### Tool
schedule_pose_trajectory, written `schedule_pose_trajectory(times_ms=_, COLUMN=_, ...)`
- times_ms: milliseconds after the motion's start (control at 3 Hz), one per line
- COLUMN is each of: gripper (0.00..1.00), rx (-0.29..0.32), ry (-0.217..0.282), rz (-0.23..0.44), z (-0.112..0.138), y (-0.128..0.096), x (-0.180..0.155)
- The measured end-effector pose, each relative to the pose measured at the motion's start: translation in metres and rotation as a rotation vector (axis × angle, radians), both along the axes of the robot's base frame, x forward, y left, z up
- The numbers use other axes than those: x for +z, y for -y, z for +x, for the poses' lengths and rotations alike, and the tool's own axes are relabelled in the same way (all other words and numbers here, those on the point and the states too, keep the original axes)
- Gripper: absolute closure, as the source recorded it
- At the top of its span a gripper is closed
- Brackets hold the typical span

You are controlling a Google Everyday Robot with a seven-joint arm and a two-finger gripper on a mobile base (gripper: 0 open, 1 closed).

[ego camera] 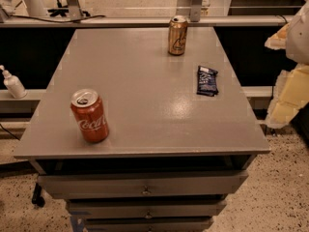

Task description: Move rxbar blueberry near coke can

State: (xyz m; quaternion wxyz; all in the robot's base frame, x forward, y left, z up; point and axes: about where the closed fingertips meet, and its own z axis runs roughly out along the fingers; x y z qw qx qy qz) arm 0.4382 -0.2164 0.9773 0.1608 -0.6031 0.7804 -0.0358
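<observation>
A grey metal cabinet (145, 81) with drawers (143, 182) below fills most of the view, and its flat top carries three things. The gripper (288, 98) is at the right edge of the view, beside the cabinet and off its top; it is open. The coke can (90, 115) stands upright near the front left corner. A gold-brown can (177, 35) stands upright near the far edge. The rxbar blueberry (207, 80) lies flat near the right edge, well apart from the coke can. A small white pump bottle (13, 83) stands on a ledge at the left.
</observation>
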Motion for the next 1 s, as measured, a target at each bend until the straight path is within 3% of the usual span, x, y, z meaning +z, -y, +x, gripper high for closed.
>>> schedule_pose_trajectory(times_ms=667, gripper=0.0, rx=0.006, ry=0.016, rz=0.019, z=0.007, y=-0.005, x=-0.005)
schedule_pose_trajectory(times_ms=1000, gripper=0.0, rx=0.02, ry=0.032, rz=0.055, z=0.031, y=-0.022, x=-0.03)
